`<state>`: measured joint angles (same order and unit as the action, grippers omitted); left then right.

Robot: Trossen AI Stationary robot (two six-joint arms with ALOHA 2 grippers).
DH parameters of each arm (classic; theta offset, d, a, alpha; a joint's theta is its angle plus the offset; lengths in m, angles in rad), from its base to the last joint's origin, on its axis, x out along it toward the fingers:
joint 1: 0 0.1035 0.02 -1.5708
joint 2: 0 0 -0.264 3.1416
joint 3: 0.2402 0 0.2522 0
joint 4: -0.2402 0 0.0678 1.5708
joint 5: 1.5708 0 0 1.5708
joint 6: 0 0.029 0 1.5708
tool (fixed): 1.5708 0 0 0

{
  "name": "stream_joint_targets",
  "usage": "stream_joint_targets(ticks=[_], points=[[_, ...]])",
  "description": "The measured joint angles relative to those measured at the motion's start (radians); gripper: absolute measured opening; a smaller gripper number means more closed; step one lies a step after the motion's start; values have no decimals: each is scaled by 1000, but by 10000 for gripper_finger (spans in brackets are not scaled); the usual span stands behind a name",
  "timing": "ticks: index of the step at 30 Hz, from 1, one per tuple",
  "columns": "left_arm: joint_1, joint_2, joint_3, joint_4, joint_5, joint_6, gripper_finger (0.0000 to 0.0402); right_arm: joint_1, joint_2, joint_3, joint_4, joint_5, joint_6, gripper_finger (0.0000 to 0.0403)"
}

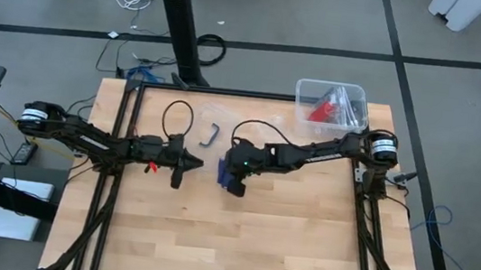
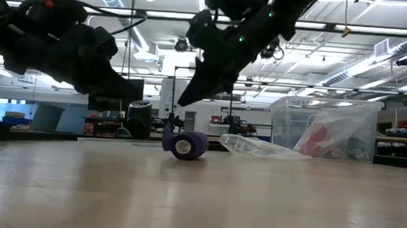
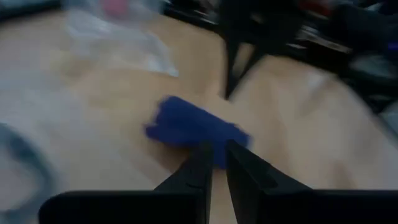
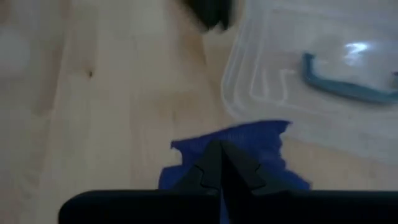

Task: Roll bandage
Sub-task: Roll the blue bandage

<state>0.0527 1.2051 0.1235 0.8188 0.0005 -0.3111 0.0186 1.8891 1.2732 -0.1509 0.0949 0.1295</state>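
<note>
In the low view the nearest thing is the pale wooden table (image 2: 198,198), a smooth butcher-block top of light planks that fills the foreground. Farther back on it lies the bandage (image 2: 185,145), a small soft cylinder of dark navy-blue fabric on its side, its pale hollow core facing the camera. From above, the bandage (image 1: 225,173) shows as a stubby blue roll near the table's middle, largely covered by the right arm.

The right gripper (image 2: 191,92) hangs tilted above the roll, its dark tapered fingers pressed together with nothing between them; its wrist view shows the closed tips over blue fabric with a frayed upper edge. The left gripper (image 1: 196,163) sits just to the roll's left, raised well above it. In its wrist view its two dark fingers (image 3: 198,171) stand slightly apart with a narrow gap, pointing at the blurred blue roll but not gripping it.

Behind the roll lies a crumpled clear plastic bag (image 2: 258,147). At the table's far right corner stands a clear plastic bin (image 1: 331,104) holding a red item, hard to identify through the wrapping. A small grey curved piece (image 1: 211,134) lies just beyond the gap between the grippers.
</note>
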Motion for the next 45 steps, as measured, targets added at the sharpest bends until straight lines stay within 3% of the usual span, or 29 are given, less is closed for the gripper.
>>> stream_joint_targets(ticks=[4,9,16,26,45], points=[[-3,2,20,0,89,-32,66,34,-26,0,-85,79,15,0],[-3,26,20,-52,63,15,80,36,17,-4,-202,122,67,0],[-3,202,37,-47,-20,36,56,32,73,-8,-199,148,87,0],[-3,476,216,2,-10,98,32,30,75,-7,-171,139,81,0],[-14,484,254,108,-4,132,32,32,74,-7,-89,76,78,0]])
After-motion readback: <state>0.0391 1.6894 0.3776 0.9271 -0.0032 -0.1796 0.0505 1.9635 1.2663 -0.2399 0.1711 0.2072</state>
